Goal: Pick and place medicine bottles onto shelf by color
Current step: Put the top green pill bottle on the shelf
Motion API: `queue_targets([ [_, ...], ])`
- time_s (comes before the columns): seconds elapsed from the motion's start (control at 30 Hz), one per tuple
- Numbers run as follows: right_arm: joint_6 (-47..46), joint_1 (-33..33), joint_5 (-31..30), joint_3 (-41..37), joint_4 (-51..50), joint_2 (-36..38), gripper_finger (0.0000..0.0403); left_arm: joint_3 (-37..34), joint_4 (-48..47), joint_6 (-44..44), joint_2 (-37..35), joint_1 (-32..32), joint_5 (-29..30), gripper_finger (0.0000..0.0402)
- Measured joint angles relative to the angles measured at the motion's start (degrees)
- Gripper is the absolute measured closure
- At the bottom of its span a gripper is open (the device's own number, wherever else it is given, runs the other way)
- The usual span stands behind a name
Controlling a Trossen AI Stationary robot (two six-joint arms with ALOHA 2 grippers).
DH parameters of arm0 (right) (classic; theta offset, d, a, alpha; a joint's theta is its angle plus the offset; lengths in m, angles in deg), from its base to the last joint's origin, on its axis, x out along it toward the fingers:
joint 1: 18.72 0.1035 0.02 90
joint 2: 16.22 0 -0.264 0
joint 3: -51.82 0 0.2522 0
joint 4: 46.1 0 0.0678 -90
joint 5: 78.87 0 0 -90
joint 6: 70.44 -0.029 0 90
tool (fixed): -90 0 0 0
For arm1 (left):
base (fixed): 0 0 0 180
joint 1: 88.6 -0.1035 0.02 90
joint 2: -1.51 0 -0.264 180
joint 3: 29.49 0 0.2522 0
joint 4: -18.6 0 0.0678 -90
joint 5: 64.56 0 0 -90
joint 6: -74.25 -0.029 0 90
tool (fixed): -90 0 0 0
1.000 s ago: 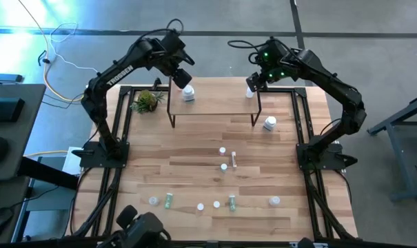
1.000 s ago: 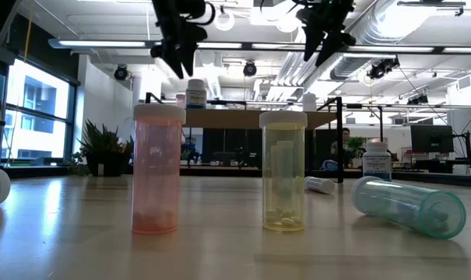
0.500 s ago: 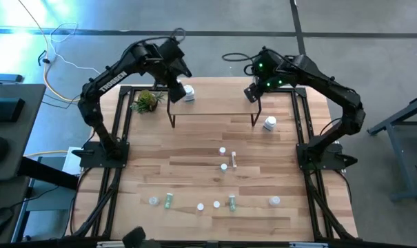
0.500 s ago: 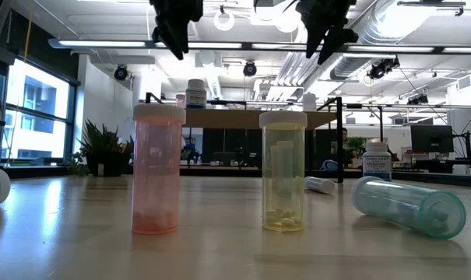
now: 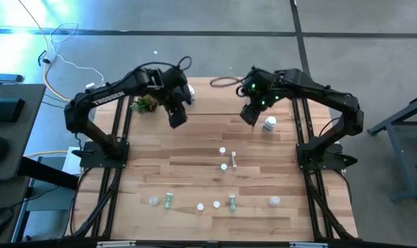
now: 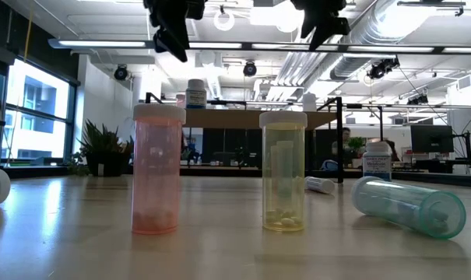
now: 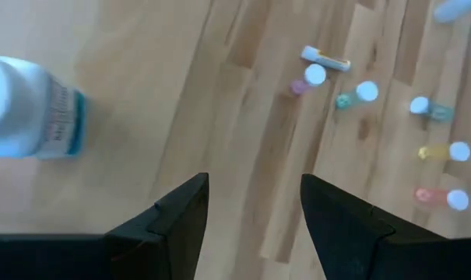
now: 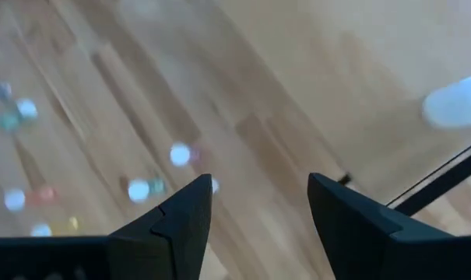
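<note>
The left gripper (image 5: 178,117) hangs just in front of the shelf (image 5: 215,103) with its jaws apart and nothing between them; a white bottle with a blue-banded label (image 7: 29,109) stands on the shelf board just off to one side of those jaws, outside the gap. The right gripper (image 5: 249,114) hovers just in front of the shelf's other end, jaws likewise apart and empty; a white jar (image 5: 269,123) sits on the table just beside it, past the shelf leg. Ahead of both pairs of jaws, well apart from them, small vials (image 5: 222,151) lie scattered across the tabletop (image 5: 194,179), a pink-tinted vial (image 6: 157,167) and a yellow-tinted vial (image 6: 282,171) standing upright among them
</note>
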Motion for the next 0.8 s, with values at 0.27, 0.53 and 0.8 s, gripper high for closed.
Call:
queue_targets([
  [0.27,2.8,5.6,0.9,-9.5,-0.3,0.0,0.0199,-6.0,4.5,3.5,-1.2,5.7,0.1,0.0206],
  [0.53,2.8,10.6,4.6,-18.7,1.1,0.0,0.0199,-6.4,10.7,11.5,-0.8,11.1,0.2,0.0206],
  [0.8,-0.4,15.5,4.7,-23.7,1.6,0.3,0.0199,-6.4,12.8,18.5,-0.8,16.3,0.4,0.0206],
])
